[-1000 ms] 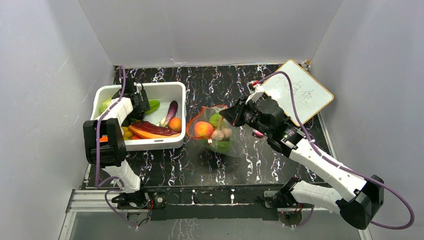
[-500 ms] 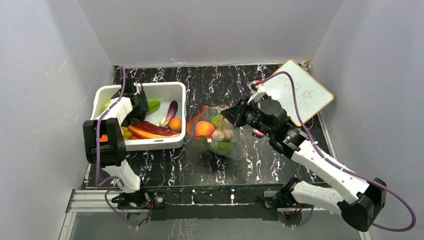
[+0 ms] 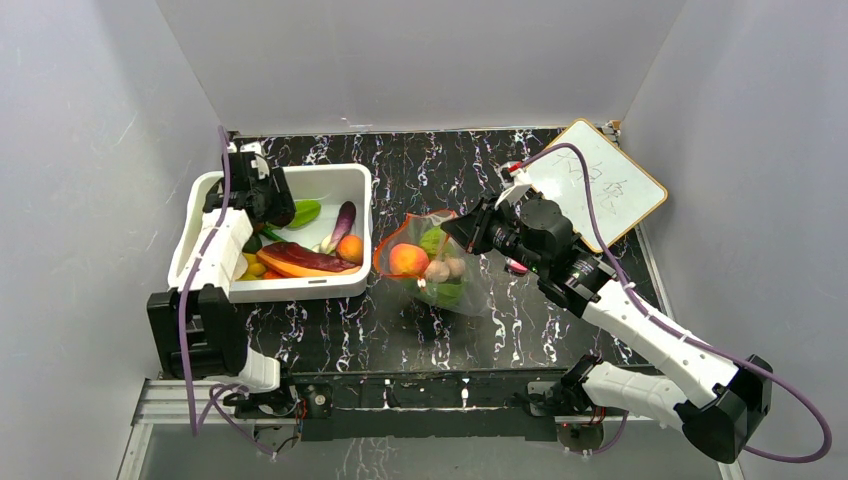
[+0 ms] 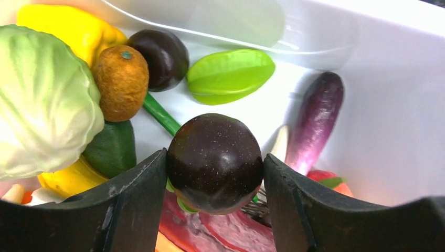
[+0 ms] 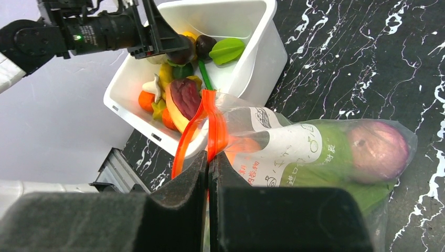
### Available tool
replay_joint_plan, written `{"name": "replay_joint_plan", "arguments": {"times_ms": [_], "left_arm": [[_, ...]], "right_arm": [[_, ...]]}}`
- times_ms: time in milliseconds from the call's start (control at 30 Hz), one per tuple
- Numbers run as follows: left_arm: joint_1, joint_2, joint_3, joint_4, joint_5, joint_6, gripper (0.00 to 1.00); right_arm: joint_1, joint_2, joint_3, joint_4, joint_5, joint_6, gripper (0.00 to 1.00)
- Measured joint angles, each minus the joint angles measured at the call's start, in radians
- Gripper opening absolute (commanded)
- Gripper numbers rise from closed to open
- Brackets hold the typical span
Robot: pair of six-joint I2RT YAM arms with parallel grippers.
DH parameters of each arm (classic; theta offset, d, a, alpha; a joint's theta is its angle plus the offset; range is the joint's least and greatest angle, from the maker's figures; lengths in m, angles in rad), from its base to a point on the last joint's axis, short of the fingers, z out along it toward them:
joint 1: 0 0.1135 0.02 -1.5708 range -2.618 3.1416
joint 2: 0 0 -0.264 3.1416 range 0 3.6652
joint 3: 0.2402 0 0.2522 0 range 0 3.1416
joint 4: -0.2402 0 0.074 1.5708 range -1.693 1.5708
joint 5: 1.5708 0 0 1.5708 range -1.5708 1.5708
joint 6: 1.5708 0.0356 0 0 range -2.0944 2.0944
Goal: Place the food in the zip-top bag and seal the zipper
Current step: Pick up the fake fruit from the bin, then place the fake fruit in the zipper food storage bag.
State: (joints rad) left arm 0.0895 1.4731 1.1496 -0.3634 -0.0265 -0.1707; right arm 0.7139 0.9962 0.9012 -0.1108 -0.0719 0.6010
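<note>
My left gripper point(image 4: 215, 176) is shut on a dark purple round fruit point(image 4: 212, 149), held above the food in the white bin point(image 3: 340, 178). In the top view that gripper point(image 3: 262, 197) hangs over the bin's back left. Below it lie a cabbage point(image 4: 42, 100), a green star fruit point(image 4: 231, 75) and a purple eggplant point(image 4: 315, 121). The zip-top bag point(image 3: 440, 265) lies right of the bin, mouth towards it, with an orange peach point(image 3: 407, 259), mushrooms point(image 3: 443, 268) and greens inside. My right gripper point(image 5: 209, 173) is shut on the red-orange zipper point(image 5: 212, 123) and holds the mouth open.
A wood-framed whiteboard point(image 3: 595, 185) leans at the back right. A small pink block point(image 3: 515, 266) lies under my right arm. Grey walls close in the dark marbled table point(image 3: 420, 330) on three sides.
The left gripper closed on the dark fruit and lifted it up and towards the bin's back left. The right arm shifted the bag slightly and has stayed shut on the zipper.
</note>
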Motion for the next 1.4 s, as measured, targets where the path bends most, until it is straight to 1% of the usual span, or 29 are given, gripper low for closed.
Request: {"name": "replay_joint_plan", "arguments": {"times_ms": [100,267,367,567,733,867,933,1033,1200,1300,1400], "left_arm": [[0.000,-0.037,-0.006,-0.006,0.056,-0.012,0.35],[0.000,-0.138,-0.050,-0.013,0.195,-0.040,0.34],[0.000,-0.172,-0.051,-0.019,0.261,-0.049,0.34],[0.000,-0.216,-0.053,-0.035,0.432,-0.058,0.34],[0.000,-0.288,-0.068,-0.005,0.584,-0.115,0.33],[-0.002,-0.343,-0.108,0.090,0.702,-0.201,0.33],[-0.008,-0.375,-0.178,0.186,0.771,-0.279,0.33],[-0.019,-0.380,-0.233,0.249,0.829,-0.353,0.33],[-0.055,-0.373,-0.237,0.351,0.886,-0.463,0.31],[-0.111,-0.400,-0.261,0.440,0.890,-0.525,0.32],[-0.211,-0.423,-0.282,0.496,0.888,-0.564,0.31]], "right_arm": [[0.000,0.000,0.000,-0.003,0.010,0.000,0.00],[0.000,0.008,0.005,-0.017,0.024,-0.002,0.00],[0.000,0.023,0.008,-0.022,0.026,-0.002,0.00],[0.000,0.047,0.008,-0.028,0.026,-0.001,0.00],[0.000,0.087,0.034,-0.027,0.019,0.004,0.00],[0.000,0.120,0.059,-0.027,0.012,0.012,0.00],[0.000,0.132,0.071,-0.027,0.002,0.022,0.00],[0.000,0.151,0.097,-0.028,-0.003,0.030,0.00],[0.000,0.163,0.122,-0.025,0.003,0.029,0.00],[0.000,0.167,0.124,-0.023,0.016,0.017,0.00],[0.000,0.180,0.138,-0.023,0.020,0.005,0.00]]}}
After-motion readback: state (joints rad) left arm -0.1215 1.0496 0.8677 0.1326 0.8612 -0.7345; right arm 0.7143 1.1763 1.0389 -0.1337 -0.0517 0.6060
